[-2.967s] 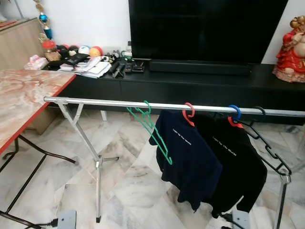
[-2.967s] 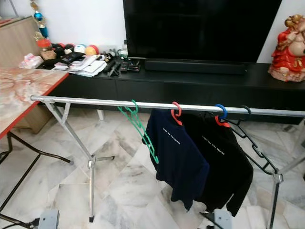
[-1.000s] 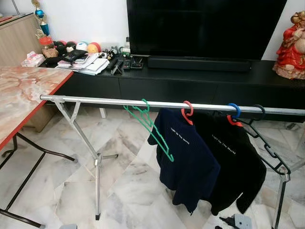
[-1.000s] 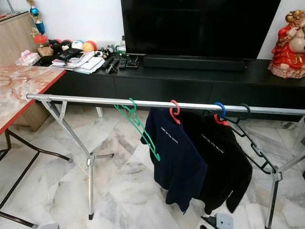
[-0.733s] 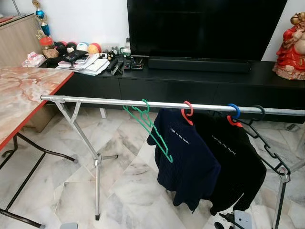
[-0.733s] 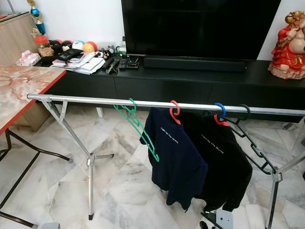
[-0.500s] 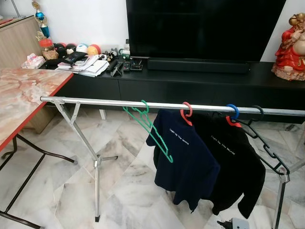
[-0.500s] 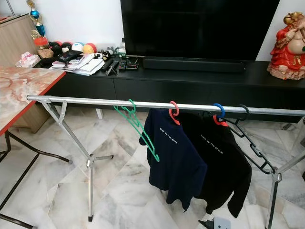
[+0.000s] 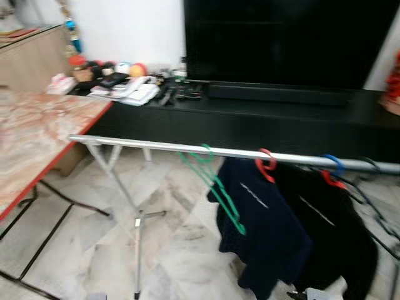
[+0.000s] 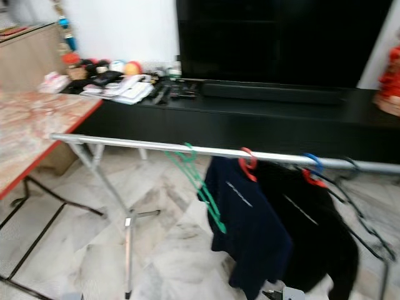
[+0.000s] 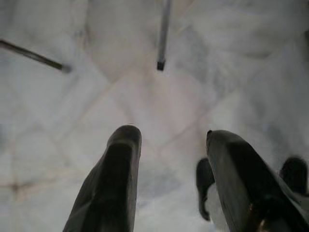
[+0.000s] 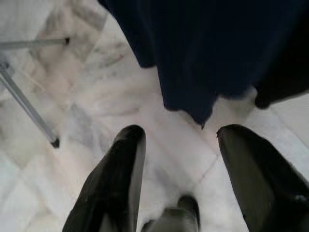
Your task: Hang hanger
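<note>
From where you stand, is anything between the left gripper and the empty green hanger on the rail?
Nothing visible blocks it. The green hanger hangs on the rail with bare rail on its left side; the navy shirt hangs on its right side. The left gripper is open, pointing down at the marble floor.

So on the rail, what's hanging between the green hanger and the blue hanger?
One red hanger carrying a navy shirt hangs between the green hanger and the blue hanger on the rail, seen in both eye views.

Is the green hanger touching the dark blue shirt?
Cannot tell. In the blurred left eye view the green hanger overlaps the edge of the dark blue shirt, but neither contact nor a gap shows plainly.
</note>
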